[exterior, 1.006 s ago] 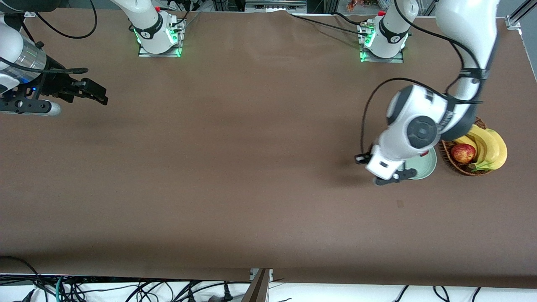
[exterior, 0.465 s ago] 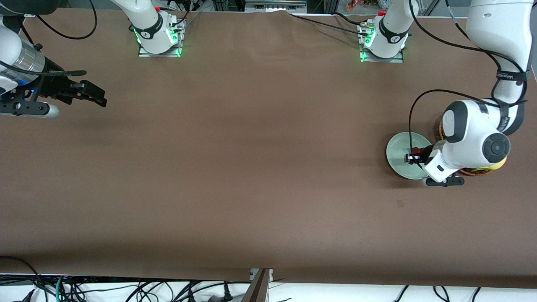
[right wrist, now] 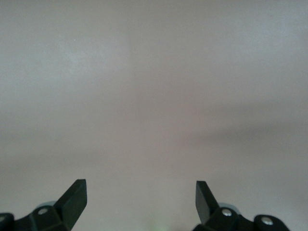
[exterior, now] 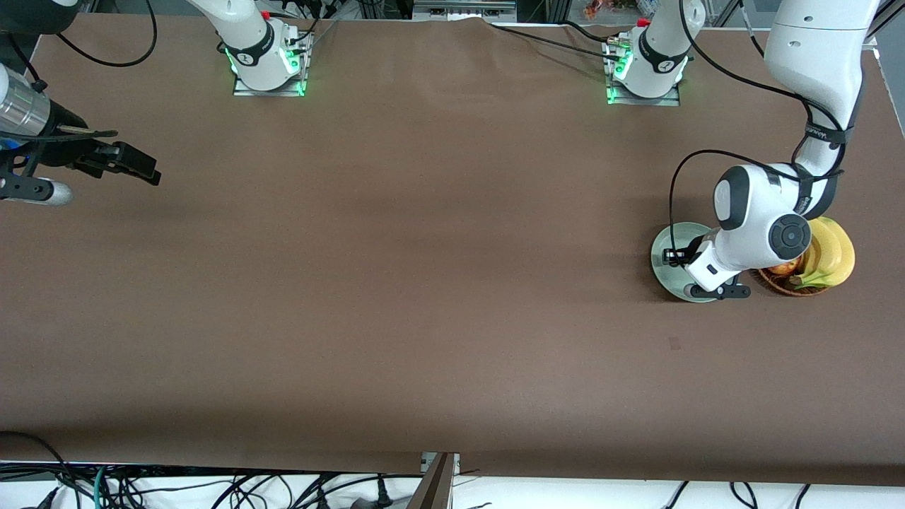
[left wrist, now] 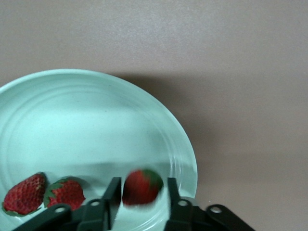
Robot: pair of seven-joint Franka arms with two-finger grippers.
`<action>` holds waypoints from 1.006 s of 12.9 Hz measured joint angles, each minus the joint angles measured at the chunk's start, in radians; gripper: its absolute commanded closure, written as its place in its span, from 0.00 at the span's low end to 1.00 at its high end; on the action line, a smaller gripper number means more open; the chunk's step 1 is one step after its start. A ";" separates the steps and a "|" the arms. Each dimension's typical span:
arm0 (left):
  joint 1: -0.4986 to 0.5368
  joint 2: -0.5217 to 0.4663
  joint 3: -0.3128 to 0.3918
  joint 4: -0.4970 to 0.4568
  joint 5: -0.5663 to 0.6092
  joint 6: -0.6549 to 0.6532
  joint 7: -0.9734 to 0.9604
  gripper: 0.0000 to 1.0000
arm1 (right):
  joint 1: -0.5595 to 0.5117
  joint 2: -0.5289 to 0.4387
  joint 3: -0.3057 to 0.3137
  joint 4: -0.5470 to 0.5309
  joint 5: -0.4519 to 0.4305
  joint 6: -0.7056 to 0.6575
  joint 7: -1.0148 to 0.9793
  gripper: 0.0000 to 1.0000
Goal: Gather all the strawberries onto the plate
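Basically nearly done: two strawberries (left wrist: 45,193) lay in the plate (left wrist: 96,125) beside the basket (exterior: 778,283), and the left gripper (left wrist: 140,195) over it had its fingers loosening around the third (left wrist: 140,186). Right gripper (right wrist: 140,195) waited, fingers wide.

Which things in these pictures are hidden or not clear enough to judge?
- Front view: the strawberries cannot be seen; the left arm covers much of the plate.
- Front view: the apple and part of the basket are hidden by that arm.
- Left wrist view: the third strawberry between the left tool's fingers is blurred; whether it is gripped or released is unclear.
- Left wrist view: the plate is cut by the picture's edge.
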 measured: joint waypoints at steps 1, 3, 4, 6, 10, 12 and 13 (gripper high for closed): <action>0.000 -0.005 0.001 0.003 0.000 0.000 0.014 0.00 | -0.001 0.000 0.000 0.002 0.000 0.000 0.000 0.00; 0.003 -0.041 0.004 0.024 0.000 -0.025 0.026 0.00 | -0.001 -0.001 0.000 0.011 0.000 -0.002 -0.001 0.00; 0.005 -0.074 0.004 0.042 0.000 -0.058 0.030 0.00 | -0.001 -0.002 0.000 0.013 0.000 -0.002 -0.003 0.00; 0.009 -0.160 0.005 0.076 0.000 -0.131 0.033 0.00 | -0.001 -0.007 0.000 0.015 0.000 -0.003 -0.004 0.00; 0.009 -0.332 0.000 0.121 0.000 -0.317 0.033 0.00 | -0.001 -0.007 0.000 0.018 0.000 -0.004 -0.004 0.00; 0.003 -0.396 -0.009 0.151 0.000 -0.415 0.025 0.00 | -0.002 -0.007 0.000 0.019 0.000 -0.004 -0.004 0.00; 0.002 -0.425 -0.017 0.159 0.000 -0.447 0.015 0.00 | -0.002 -0.007 0.000 0.019 0.000 -0.004 -0.004 0.00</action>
